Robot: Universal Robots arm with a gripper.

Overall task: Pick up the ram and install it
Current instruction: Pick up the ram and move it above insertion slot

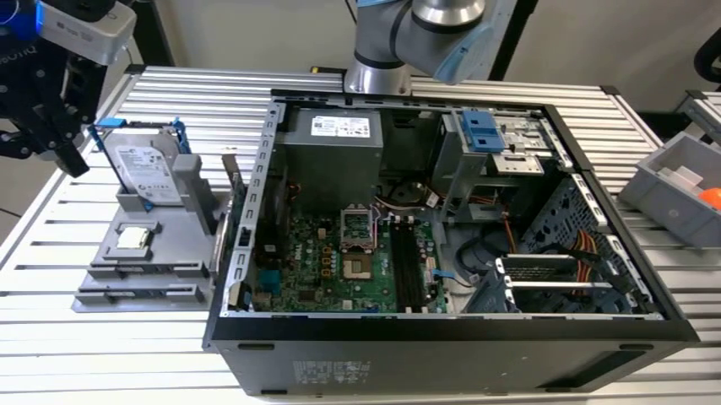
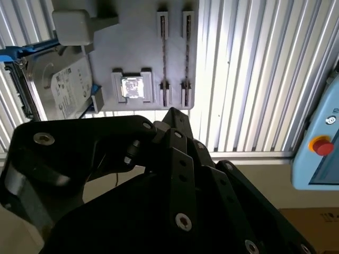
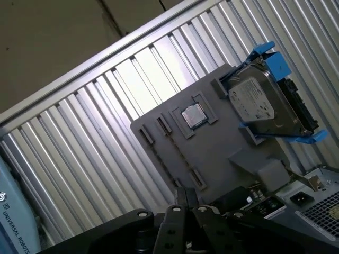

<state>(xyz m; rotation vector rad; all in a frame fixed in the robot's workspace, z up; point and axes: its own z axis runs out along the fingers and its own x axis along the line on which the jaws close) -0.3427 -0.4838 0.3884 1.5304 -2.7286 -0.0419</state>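
Note:
The ram is in view. My black gripper (image 1: 51, 156) hangs high over the slatted table, just beyond the far exterior-view-left corner of the grey holder (image 1: 158, 261). In both wrist views its fingertips (image 2: 170, 114) (image 3: 183, 194) meet with nothing between them. Below them lies the holder (image 2: 132, 47) (image 3: 222, 153), whose two narrow slots (image 2: 175, 58) each hold a thin ram stick. Inside the open computer case (image 1: 451, 331), black memory slots (image 1: 408, 261) run along the motherboard.
On the holder stand a silver hard drive (image 1: 147, 169) (image 3: 265, 100) in a blue bracket and a small square chip (image 1: 133, 238) (image 2: 132, 87). A grey bin (image 1: 676, 186) sits at the exterior view's right. A pendant with a red button (image 2: 320, 144) lies past the table edge.

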